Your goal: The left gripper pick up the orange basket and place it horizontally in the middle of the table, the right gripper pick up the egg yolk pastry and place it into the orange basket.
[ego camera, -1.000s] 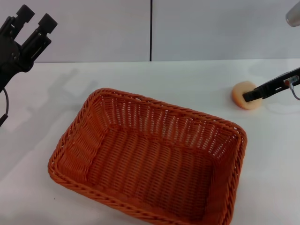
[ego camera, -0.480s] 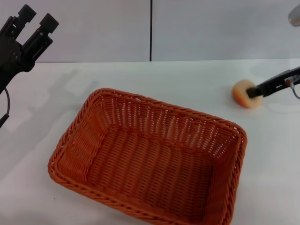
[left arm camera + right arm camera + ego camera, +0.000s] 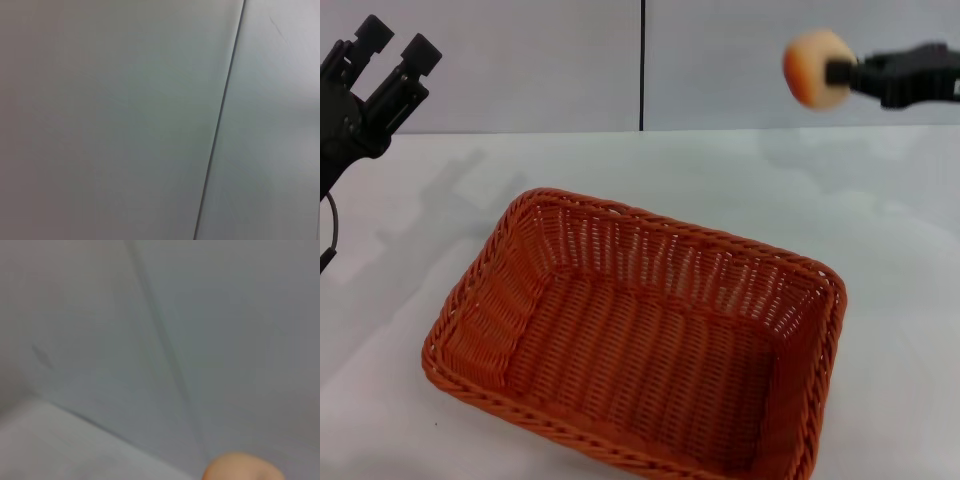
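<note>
The left gripper (image 3: 388, 45) is parked high, fingers parted, nothing held. The orange basket (image 3: 640, 340) is set mid-table (image 3: 900, 330). The egg yolk pastry (image 3: 815, 68) is pinched aloft by the right gripper (image 3: 840, 72); carrying over and lowering is called for.

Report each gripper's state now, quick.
Left gripper: open, empty, raised at the table's far left.
Right gripper: shut on the pastry, held in the air beyond the basket.
</note>
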`<act>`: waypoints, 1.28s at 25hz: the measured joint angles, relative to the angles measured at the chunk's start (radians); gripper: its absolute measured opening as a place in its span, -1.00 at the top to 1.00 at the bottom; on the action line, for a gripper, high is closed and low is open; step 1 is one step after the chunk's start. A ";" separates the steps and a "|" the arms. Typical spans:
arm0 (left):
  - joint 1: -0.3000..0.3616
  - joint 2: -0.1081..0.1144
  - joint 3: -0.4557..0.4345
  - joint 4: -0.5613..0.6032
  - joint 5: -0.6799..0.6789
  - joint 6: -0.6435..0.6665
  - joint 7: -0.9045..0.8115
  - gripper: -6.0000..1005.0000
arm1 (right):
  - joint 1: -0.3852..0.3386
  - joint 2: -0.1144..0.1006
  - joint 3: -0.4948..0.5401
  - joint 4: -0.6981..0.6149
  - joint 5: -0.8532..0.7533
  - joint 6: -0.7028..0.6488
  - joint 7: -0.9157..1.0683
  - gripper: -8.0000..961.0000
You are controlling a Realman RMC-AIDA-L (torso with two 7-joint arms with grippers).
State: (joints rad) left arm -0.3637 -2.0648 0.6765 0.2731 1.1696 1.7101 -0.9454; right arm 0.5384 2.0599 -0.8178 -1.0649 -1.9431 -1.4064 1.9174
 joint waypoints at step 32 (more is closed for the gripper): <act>-0.014 0.001 0.000 -0.018 -0.002 -0.002 0.001 -0.59 | 0.124 -0.008 -0.081 0.139 0.098 -0.483 -0.111 0.09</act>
State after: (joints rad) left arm -0.3779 -2.0635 0.6765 0.2546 1.1674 1.7079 -0.9448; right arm 0.6624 2.0522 -0.8990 -0.9258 -1.8453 -1.8890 1.8063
